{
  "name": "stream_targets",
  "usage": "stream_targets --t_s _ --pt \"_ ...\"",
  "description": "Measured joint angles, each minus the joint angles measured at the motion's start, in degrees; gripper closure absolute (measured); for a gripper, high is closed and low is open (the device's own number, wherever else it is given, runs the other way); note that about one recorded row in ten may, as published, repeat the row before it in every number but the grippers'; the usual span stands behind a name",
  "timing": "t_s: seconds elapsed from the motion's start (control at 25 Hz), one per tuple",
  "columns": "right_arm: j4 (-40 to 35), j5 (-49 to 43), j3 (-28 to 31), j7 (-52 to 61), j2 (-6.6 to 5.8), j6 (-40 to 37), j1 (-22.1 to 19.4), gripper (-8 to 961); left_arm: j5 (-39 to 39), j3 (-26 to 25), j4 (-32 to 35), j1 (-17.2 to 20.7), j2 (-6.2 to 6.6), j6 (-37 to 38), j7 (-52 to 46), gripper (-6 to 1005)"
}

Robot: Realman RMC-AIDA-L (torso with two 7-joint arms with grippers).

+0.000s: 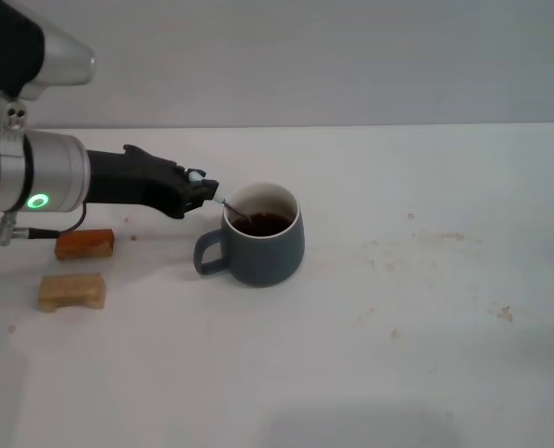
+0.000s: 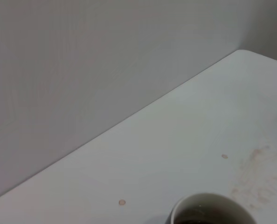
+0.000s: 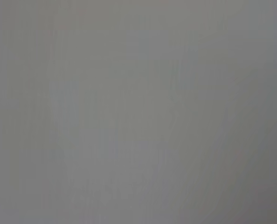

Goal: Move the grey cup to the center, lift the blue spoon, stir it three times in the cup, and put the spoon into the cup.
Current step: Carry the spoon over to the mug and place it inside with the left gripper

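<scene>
The cup (image 1: 263, 250) stands on the white table (image 1: 426, 355) a little left of the middle of the head view, its loop handle turned toward the robot's left and toward the camera, its white inside holding dark liquid. The left gripper (image 1: 205, 193) reaches in from the robot's left, slanting downward, with its tip just beside the cup's rim on the handle side. Its jaws are closed on the pale upper end of the spoon (image 1: 228, 207), which slants down from the fingertips over the rim and into the cup; the lower end sits in the dark liquid (the bowl itself cannot be made out). The gripper does not touch the cup as far as the head view shows. Two wooden blocks lie on the table near the robot's left, under the arm: an orange-brown block (image 1: 84, 244) farther back and a paler block (image 1: 71, 290) just in front of it, both well apart from the cup. The left wrist view shows only the cup's white rim (image 2: 214, 208) against the table and a plain wall. The right gripper appears in no view.
</scene>
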Motion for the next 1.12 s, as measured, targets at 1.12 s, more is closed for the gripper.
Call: stream_targets --t_s 1.12 --pt "0.0 0.0 -0.2 0.0 -0.09 0.0 0.1 915 -5.3 5.3 3.7 -3.9 -0.46 4.9 1.3 873"
